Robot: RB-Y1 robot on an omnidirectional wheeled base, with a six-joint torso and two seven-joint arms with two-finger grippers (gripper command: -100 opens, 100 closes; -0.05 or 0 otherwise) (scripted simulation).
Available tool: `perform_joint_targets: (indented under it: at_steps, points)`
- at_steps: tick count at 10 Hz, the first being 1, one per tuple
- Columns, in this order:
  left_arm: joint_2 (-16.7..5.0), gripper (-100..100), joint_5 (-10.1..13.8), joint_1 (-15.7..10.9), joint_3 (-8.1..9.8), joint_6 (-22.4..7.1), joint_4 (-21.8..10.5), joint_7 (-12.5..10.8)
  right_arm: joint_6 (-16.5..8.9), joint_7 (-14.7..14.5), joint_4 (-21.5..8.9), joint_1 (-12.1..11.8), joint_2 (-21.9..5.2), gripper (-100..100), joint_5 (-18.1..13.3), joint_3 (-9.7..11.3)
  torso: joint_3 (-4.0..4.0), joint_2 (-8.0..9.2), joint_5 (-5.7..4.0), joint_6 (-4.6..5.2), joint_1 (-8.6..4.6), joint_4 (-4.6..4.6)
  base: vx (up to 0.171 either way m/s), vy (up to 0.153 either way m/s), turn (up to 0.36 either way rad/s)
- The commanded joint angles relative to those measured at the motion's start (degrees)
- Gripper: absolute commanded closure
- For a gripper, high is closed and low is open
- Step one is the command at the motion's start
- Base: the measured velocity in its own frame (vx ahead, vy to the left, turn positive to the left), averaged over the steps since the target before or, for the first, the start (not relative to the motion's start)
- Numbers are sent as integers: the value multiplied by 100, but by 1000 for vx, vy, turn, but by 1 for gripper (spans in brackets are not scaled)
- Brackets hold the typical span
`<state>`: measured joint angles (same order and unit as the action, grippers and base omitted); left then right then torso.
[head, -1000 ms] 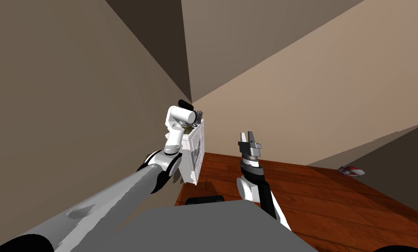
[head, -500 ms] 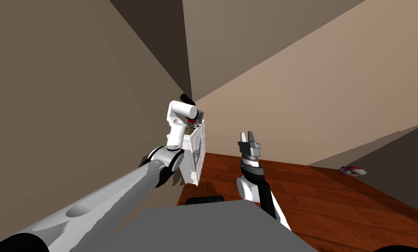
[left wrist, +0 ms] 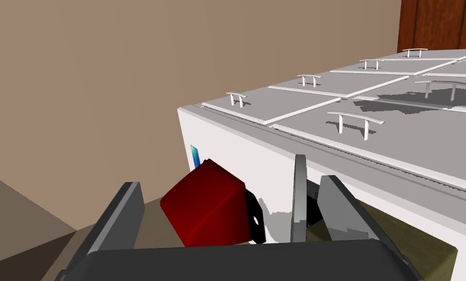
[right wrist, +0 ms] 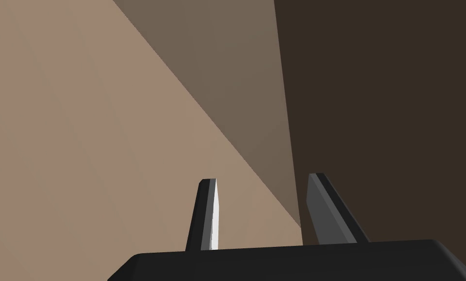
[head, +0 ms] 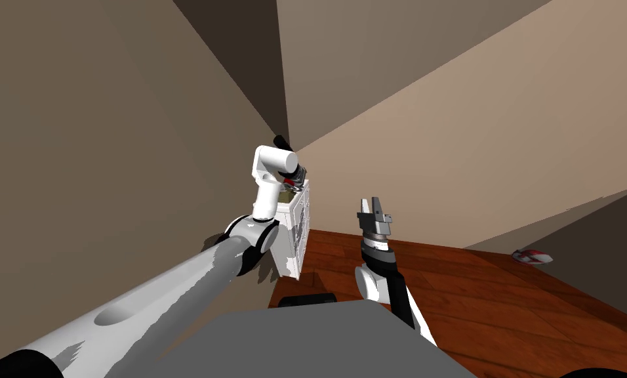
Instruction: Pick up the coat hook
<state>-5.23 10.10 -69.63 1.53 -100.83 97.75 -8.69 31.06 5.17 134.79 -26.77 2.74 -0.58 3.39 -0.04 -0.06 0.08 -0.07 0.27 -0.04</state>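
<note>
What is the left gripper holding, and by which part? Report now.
Nothing, apparently: the left gripper stands open around the red coat hook, with a gap beside one finger.

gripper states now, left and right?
Left gripper: open, fingers either side of the red coat hook, with a gap at one finger.
Right gripper: open, holding nothing.

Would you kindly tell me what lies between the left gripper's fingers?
In the left wrist view, the red-and-black coat hook lies between the open fingers of the left gripper, close to the white cabinet.
</note>
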Motion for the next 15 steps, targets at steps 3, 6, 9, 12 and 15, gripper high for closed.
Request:
perform_joint_targets:
  at_steps: [3,6,9,12,15]
  points:
    - [145,-100,22,-242,123,-573,-218,-78,0,0,0,0,0,0,0,0,-4,-7,0,0,-2,-2,39,62,4]
    - [289,-100,28,-389,217,-1006,-364,-130,0,0,0,0,0,0,0,0,-12,-18,2,-1,8,-6,58,86,7]
    - [425,-100,20,-470,295,-1394,-468,-163,0,0,0,0,0,0,0,0,-10,-16,3,-1,13,-4,55,88,15]
    - [415,-100,-3,-364,246,-1170,-534,-132,0,0,0,0,0,0,0,0,0,1,-4,1,-18,-1,13,10,-6]
    - [418,-100,-18,-295,222,-1069,-582,-112,0,0,0,0,1,0,0,1,-1,0,-8,2,-34,-1,12,-19,-9]
